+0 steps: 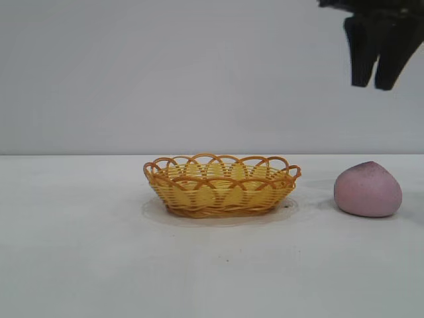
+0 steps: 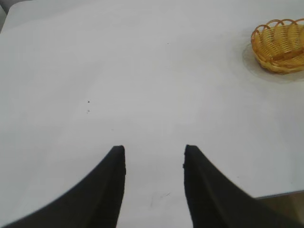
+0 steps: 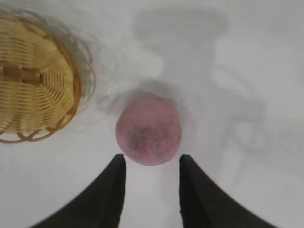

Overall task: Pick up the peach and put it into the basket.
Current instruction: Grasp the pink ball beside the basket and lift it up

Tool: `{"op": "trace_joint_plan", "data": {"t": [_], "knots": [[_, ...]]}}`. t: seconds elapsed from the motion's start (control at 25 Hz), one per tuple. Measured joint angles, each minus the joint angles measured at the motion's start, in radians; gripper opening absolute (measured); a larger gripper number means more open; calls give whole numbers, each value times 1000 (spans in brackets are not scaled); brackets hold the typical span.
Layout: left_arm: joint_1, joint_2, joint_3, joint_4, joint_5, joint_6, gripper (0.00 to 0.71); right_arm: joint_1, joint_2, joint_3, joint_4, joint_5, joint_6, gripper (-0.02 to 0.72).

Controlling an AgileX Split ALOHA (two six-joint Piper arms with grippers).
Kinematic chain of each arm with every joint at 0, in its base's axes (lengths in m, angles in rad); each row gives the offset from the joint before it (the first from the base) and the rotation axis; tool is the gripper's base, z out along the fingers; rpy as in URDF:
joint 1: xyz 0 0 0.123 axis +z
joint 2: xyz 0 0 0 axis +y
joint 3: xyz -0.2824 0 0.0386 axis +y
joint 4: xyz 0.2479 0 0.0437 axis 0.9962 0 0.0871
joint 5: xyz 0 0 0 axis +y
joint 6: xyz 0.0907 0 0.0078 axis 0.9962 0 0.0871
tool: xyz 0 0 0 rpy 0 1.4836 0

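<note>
The dusty pink peach (image 1: 368, 189) rests on the white table to the right of the yellow-orange wicker basket (image 1: 222, 185), which is empty. My right gripper (image 1: 375, 85) hangs open high above the peach, well clear of it. In the right wrist view the peach (image 3: 148, 130) lies just beyond my open fingertips (image 3: 152, 157), with the basket (image 3: 33, 80) beside it. My left gripper (image 2: 154, 149) is open and empty over bare table, far from the basket (image 2: 280, 45); it is out of the exterior view.
The white table top (image 1: 79, 252) stretches around the basket and peach. A plain grey wall stands behind. In the left wrist view the table's edge (image 2: 280, 194) shows near my left gripper.
</note>
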Motion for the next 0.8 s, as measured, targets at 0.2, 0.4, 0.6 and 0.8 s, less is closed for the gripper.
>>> {"op": "trace_joint_plan", "data": {"t": [0.2, 0.4, 0.6, 0.8], "knots": [[0, 0, 0, 0, 0, 0, 287, 41, 61, 0, -11, 0, 24, 265], [0, 0, 0, 0, 0, 0, 287, 41, 117, 0, -33, 0, 35, 265], [0, 0, 0, 0, 0, 0, 287, 41, 152, 0, -33, -4, 39, 265], [0, 0, 0, 0, 0, 0, 287, 41, 187, 0, -33, -8, 42, 265]]}}
